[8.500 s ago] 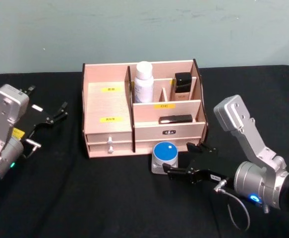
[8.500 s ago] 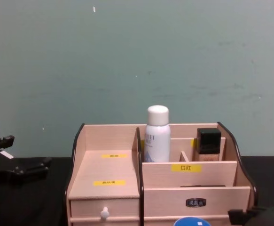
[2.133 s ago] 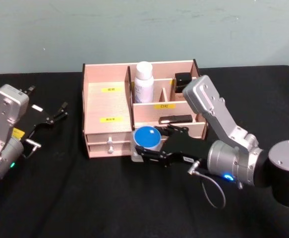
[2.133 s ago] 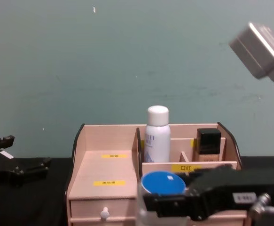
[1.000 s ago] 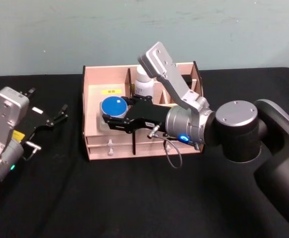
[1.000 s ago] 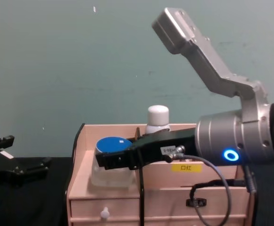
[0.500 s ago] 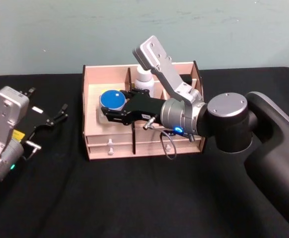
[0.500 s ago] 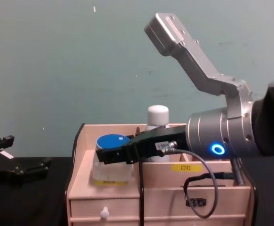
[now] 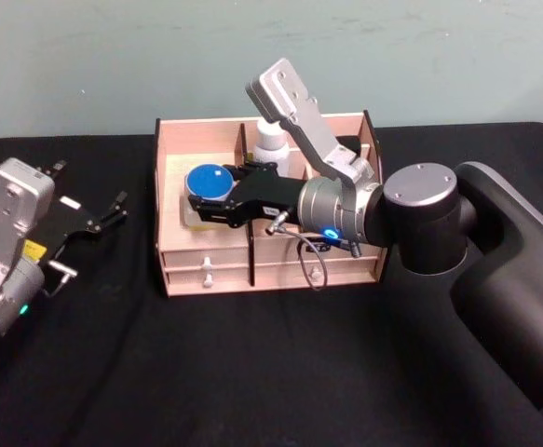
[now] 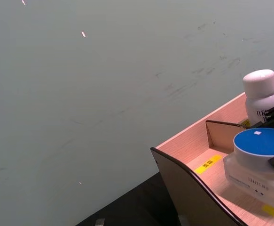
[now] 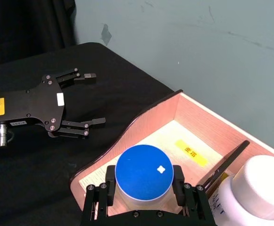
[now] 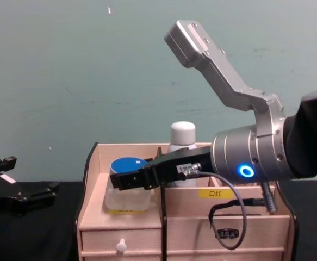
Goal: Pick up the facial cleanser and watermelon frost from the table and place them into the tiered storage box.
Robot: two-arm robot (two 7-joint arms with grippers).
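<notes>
Currently right gripper (image 9: pixel 201 198) clamped on blue-lidded jar (image 9: pixel 206 189) over organiser's (image 9: pixel 201 264) left shelf; left gripper (image 9: pixel 113 209) parked, fingers apart.

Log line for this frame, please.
right gripper: shut on jar, over box left compartment | left gripper: open, parked left | white bottle: in box

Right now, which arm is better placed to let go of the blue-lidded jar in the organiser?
Right. The right gripper already grips the blue-lidded jar over the tiered storage box; the left gripper sits aside, open.
</notes>
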